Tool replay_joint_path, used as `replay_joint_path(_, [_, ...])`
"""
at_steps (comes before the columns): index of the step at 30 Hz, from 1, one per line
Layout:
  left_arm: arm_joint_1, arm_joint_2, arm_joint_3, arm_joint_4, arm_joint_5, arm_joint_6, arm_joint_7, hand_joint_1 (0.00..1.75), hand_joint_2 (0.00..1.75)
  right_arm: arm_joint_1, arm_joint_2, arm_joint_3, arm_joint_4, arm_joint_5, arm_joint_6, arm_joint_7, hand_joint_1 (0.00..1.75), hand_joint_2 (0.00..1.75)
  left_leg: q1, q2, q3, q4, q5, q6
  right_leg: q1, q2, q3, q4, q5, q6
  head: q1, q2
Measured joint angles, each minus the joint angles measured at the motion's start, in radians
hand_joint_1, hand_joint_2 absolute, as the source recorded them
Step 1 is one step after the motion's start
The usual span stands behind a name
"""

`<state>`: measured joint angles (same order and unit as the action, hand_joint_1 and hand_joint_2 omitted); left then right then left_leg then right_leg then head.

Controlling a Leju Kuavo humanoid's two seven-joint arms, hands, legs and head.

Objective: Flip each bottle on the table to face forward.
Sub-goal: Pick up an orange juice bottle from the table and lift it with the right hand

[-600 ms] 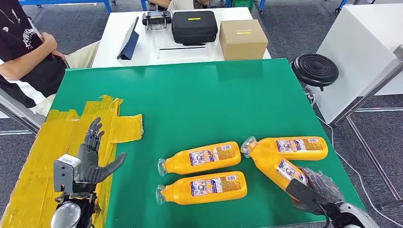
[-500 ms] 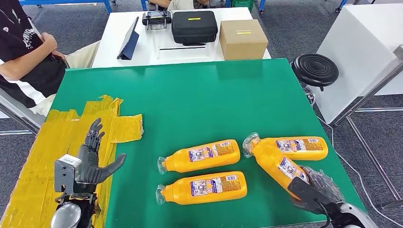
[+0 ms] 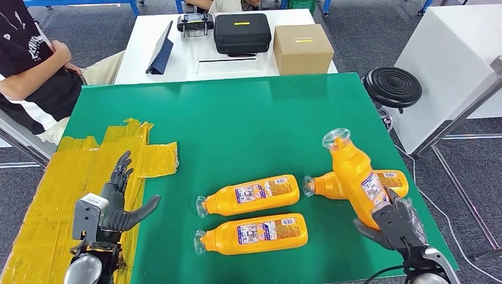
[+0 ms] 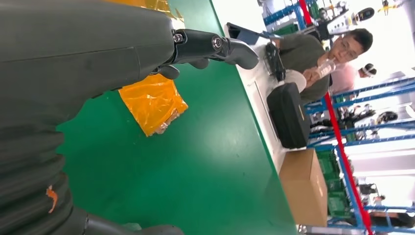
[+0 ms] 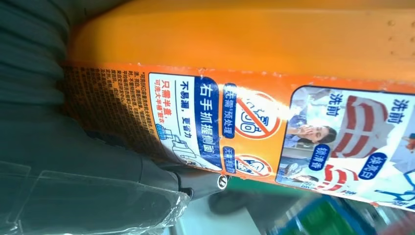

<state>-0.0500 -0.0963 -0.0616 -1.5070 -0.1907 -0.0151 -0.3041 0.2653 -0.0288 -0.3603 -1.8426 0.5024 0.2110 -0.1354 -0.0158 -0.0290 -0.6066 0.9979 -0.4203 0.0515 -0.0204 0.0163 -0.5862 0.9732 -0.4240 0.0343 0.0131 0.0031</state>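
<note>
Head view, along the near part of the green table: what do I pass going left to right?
Left hand over the yellow tape patch → two lying bottles stacked near and far, and → lifted bottle gripped by the right hand.

**A:** What colours have you got in front of you?

**B:** Your table is flat green with a yellow tape patch. The bottles are orange, with white-and-blue labels. Behind sit a black case and a tan box.
</note>
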Motion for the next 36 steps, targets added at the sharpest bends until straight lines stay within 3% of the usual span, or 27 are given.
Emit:
replay_joint_path(3, [-0.017, -0.004, -0.003, 0.004, -0.014, -0.015, 0.007, 0.0, 1.75, -0.019, 0.028, 0.025, -0.018, -0.04, -0.081, -0.012, 1.75, 1.75, 0.0, 0.0, 0.0, 0.0, 0.0, 0.0, 0.0, 0.0, 0.0, 0.0, 0.0, 0.0, 0.0, 0.0])
replay_joint_path(12, [-0.048, -0.008, -0.019, 0.014, -0.038, -0.03, 0.016, 0.0, 1.75, -0.033, 0.055, 0.079, -0.043, -0.08, -0.179, -0.061, 1.75, 1.75, 0.0, 0.0, -0.002, 0.0, 0.0, 0.0, 0.0, 0.0, -0.002, 0.0, 0.0, 0.0, 0.0, 0.0])
replay_joint_path(18, [-0.149, -0.009, -0.094, 0.057, -0.06, -0.087, 0.05, 0.0, 1.75, -0.092, 0.059, 0.18, -0.045, -0.131, -0.295, -0.138, 1.75, 1.75, 0.0, 0.0, -0.002, 0.0, 0.001, 0.0, 0.0, 0.0, -0.002, 0.0, 0.001, 0.0, 0.0, 0.0])
replay_joint_path(25, [-0.308, -0.04, -0.216, 0.155, -0.03, -0.153, 0.095, 0.0, 1.75, -0.221, 0.065, 0.342, 0.027, -0.169, -0.335, -0.197, 1.75, 1.75, 0.0, 0.0, -0.002, 0.001, 0.003, 0.001, 0.0, 0.0, -0.002, 0.001, 0.001, 0.0, 0.0, 0.0])
replay_joint_path(36, [-0.404, -0.063, -0.303, 0.23, 0.021, -0.181, 0.118, 0.0, 1.75, -0.327, 0.086, 0.455, 0.144, -0.218, -0.335, -0.248, 1.75, 1.75, 0.0, 0.0, -0.005, 0.001, 0.003, 0.001, 0.0, 0.0, -0.004, 0.001, 0.001, 0.0, 0.0, 0.0])
